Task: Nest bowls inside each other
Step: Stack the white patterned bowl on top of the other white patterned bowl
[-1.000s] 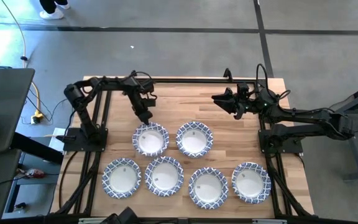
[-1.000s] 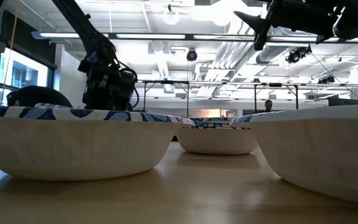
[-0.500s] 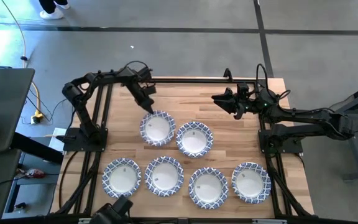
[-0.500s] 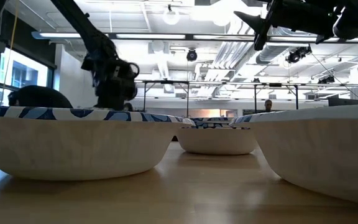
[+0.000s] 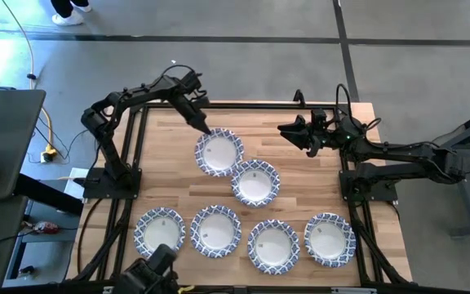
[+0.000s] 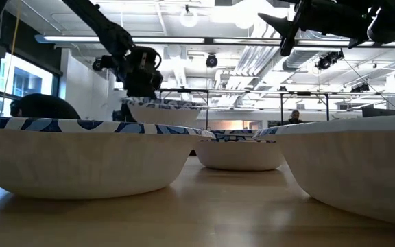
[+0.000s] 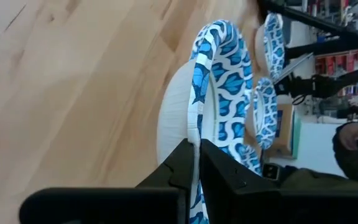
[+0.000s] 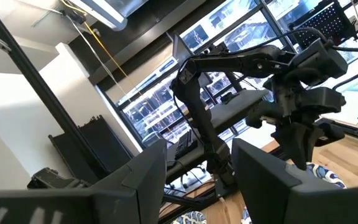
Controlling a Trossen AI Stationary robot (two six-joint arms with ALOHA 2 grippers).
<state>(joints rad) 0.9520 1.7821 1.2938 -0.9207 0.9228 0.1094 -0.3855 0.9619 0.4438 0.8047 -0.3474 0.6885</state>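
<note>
A wooden table (image 5: 300, 175) on a grey floor, seen from above. The left end effector (image 5: 205, 129) is clamped on the rim of a held bowl (image 5: 219, 152), which extends from its fingertips toward the middle of the table and slightly overlaps a second bowl (image 5: 255, 181) on the side away from the arm. Four more bowls lie in a row at the near edge (image 5: 161, 230), well apart from both end effectors. The right end effector (image 5: 288, 129) waits over the far right part of the table, fingers apart and empty.

Low view: the held bowl (image 6: 158, 111) hangs clear of the table just beneath the left end effector (image 6: 141, 88); the right end effector (image 6: 284, 34) is raised at top right.

Left wrist view: the two dark fingers (image 7: 219, 177) pinch the patterned rim edge-on.

Right wrist view: open fingers (image 8: 263, 168) frame the left arm beyond.

Progress, as judged: six separate bowls or stacks show; whether any is already nested cannot be told. Most nesting appears still to be done.
</note>
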